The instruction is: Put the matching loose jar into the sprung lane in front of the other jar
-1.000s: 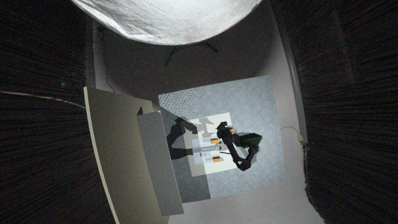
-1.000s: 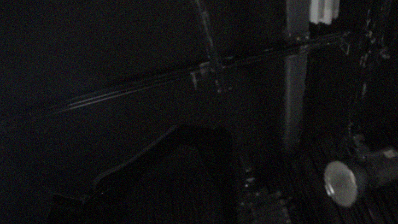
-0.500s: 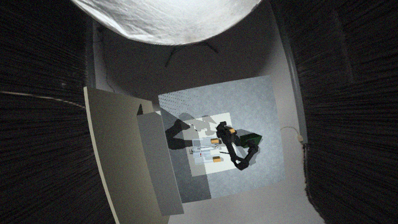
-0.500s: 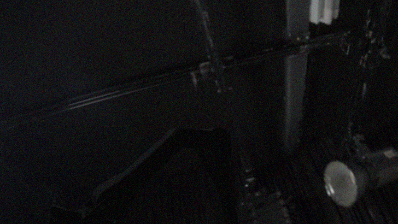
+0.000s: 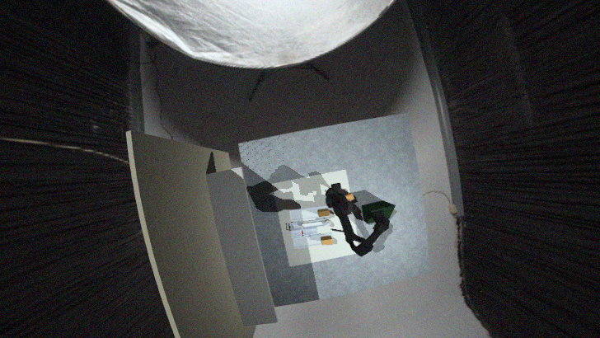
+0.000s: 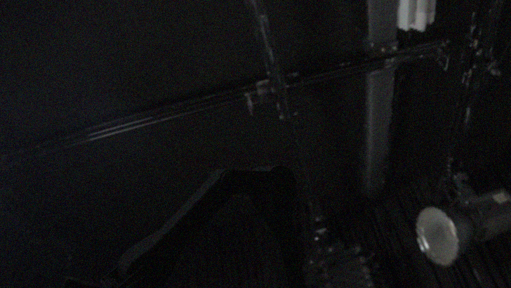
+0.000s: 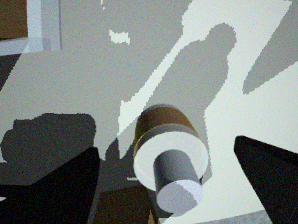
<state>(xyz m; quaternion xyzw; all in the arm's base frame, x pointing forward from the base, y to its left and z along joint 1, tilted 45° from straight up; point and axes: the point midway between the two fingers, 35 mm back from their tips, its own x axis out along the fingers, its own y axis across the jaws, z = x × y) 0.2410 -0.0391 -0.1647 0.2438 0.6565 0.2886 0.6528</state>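
A loose jar [image 7: 170, 145] with an amber-brown body, a white shoulder and a narrow grey neck with a pale top stands on the pale mat [image 7: 255, 110] [image 5: 335, 253]. My gripper [image 7: 168, 149] is open, with one dark finger on each side of the jar and a gap at both sides. The jar is hidden under the arm in the top view. The clear-walled lane unit [image 5: 308, 227] lies on the mat, left of the arm; its pale wall [image 7: 44, 25] shows at the upper left of the wrist view. The lane's jar and pusher plate are too small to tell clearly.
Orange-brown blocks [image 5: 323, 213] [image 5: 326, 240] stand beside the lane, and another block [image 5: 349, 196] [image 7: 120, 206] is close to the gripper. A dark green box [image 5: 377, 210] stands right of the arm. A long grey block [image 5: 241, 251] is at the left. The exterior view is very dark.
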